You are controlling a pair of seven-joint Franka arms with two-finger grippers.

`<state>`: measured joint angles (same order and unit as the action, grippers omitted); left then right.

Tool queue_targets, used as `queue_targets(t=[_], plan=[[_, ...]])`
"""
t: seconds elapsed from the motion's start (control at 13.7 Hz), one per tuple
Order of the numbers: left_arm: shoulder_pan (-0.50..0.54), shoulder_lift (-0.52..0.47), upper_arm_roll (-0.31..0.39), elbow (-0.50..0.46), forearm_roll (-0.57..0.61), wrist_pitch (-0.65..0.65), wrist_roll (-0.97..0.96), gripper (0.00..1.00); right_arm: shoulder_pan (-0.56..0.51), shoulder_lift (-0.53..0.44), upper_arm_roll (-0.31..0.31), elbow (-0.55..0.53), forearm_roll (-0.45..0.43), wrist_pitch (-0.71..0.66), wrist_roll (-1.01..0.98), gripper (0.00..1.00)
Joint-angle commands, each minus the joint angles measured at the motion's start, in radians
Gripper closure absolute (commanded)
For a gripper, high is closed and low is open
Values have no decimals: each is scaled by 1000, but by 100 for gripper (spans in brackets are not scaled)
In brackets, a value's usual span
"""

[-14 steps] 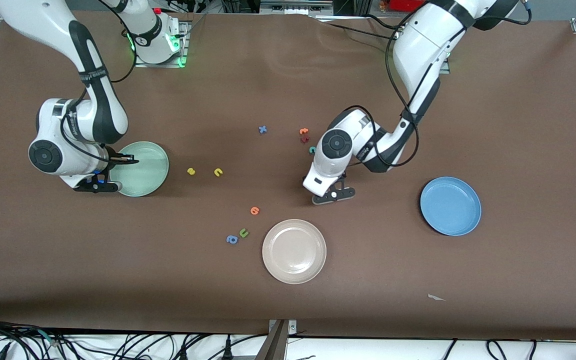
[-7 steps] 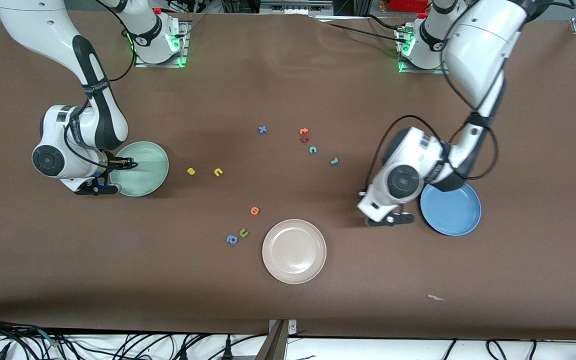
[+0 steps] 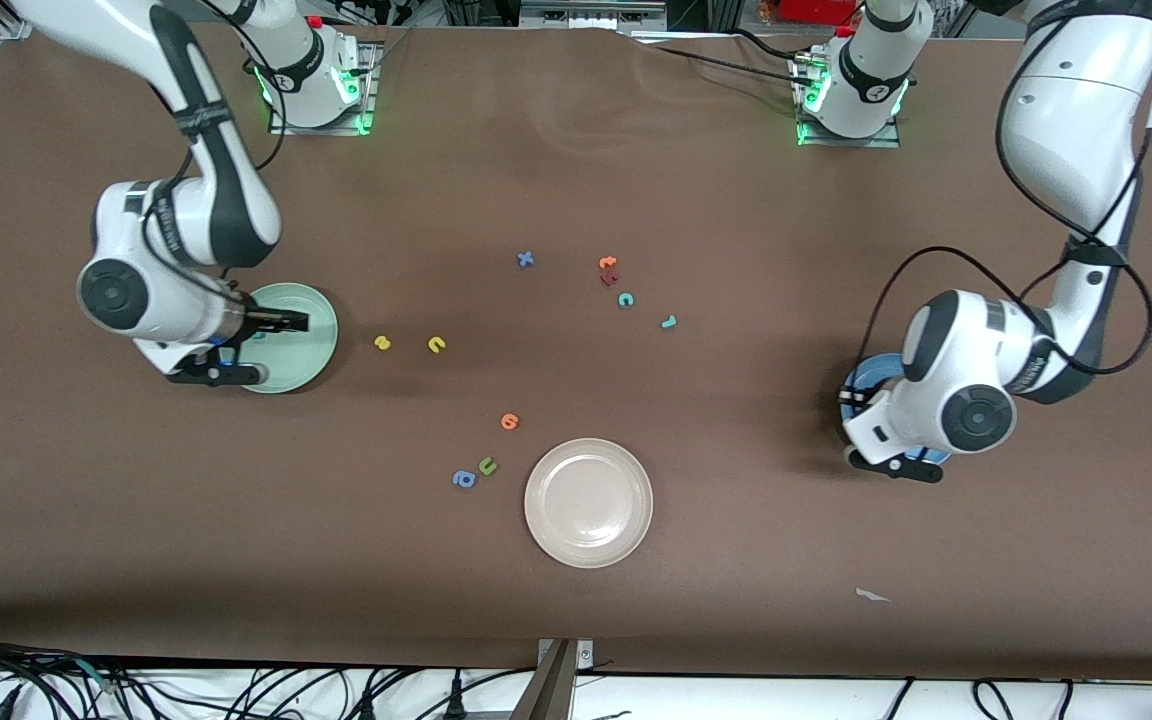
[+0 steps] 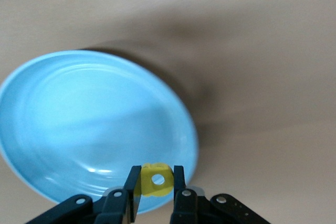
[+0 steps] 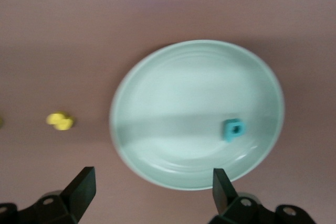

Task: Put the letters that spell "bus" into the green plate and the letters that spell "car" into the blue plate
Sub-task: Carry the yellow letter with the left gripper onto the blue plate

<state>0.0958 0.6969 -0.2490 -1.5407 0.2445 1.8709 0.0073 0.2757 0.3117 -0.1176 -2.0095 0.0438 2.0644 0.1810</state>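
My left gripper (image 4: 157,174) hangs over the blue plate (image 4: 79,119), shut on the yellow a (image 4: 156,180). In the front view its wrist covers most of that plate (image 3: 862,377). My right gripper (image 5: 153,182) is open over the rim of the green plate (image 5: 178,93), and the teal b (image 5: 233,129) lies in the plate. On the table beside the green plate (image 3: 314,345) are the yellow s (image 3: 382,342) and the yellow u (image 3: 437,344). The teal c (image 3: 625,299) and teal r (image 3: 669,321) lie near the middle.
A cream-white plate (image 3: 588,502) sits nearer the front camera. Close to it lie an orange letter (image 3: 509,421), a green u (image 3: 487,465) and a blue a (image 3: 463,479). A blue x (image 3: 525,259) and orange and red letters (image 3: 608,265) lie by the teal c.
The left arm swung from the table's middle to over the blue plate, carrying the yellow a. The right gripper opened over the green plate and rose a little.
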Motion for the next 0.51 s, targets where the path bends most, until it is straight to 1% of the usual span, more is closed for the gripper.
queue_targets(t=[0.0, 0.07, 0.15, 0.22, 0.36, 0.44], plan=[[41, 13, -10, -6, 80, -7, 132, 40, -3, 13, 71, 9, 10, 40, 173, 1], [33, 12, -10, -12, 94, -10, 140, 0, -3, 27, 91, 9, 10, 52, 254, 1], [30, 12, -15, -9, 78, -9, 131, 0, -3, 38, 114, 9, 10, 68, 344, 2], [30, 9, -21, -7, 37, -9, 90, 0, -1, 53, 134, 5, 10, 88, 420, 1], [27, -2, -33, -12, -75, -4, 2, 0, -1, 82, 159, 2, 10, 138, 521, 2], [30, -8, -61, -16, -135, 1, -54, 0, 0, 104, 165, -1, 10, 173, 558, 2]])
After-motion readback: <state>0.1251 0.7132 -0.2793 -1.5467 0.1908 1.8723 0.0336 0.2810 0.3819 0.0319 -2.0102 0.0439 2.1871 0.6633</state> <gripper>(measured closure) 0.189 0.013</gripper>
